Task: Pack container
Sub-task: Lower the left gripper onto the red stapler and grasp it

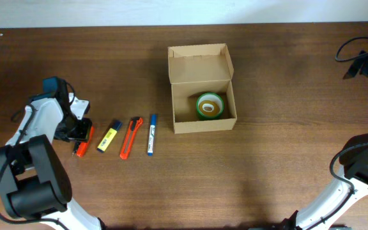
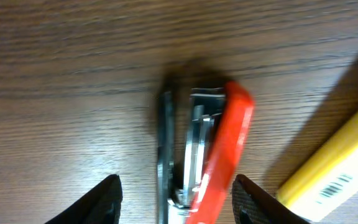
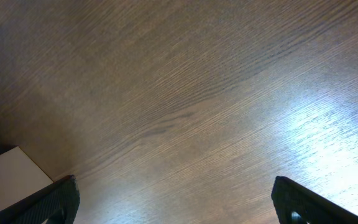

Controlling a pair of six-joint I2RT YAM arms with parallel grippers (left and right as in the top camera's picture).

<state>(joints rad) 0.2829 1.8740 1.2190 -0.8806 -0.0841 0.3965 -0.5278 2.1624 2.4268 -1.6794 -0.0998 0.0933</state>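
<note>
The container [image 1: 201, 119] is a brown cardboard box at the table's middle, with its flap lid open toward the back. A green tape roll [image 1: 210, 106] lies inside it. To its left a red stapler [image 1: 82, 143], a yellow highlighter [image 1: 109, 137], an orange utility knife [image 1: 130, 137] and a blue marker [image 1: 151, 134] lie in a row. My left gripper [image 2: 179, 202] is open low over the table, its fingers on either side of the red stapler [image 2: 219, 149] without gripping it. My right gripper [image 3: 176, 202] is open and empty over bare wood at the far right [image 1: 366, 64].
The yellow highlighter [image 2: 331, 171] lies close to the right of my left fingers. A pale corner [image 3: 11, 174] shows at the lower left of the right wrist view. Dark wooden table [image 1: 280, 172] all round.
</note>
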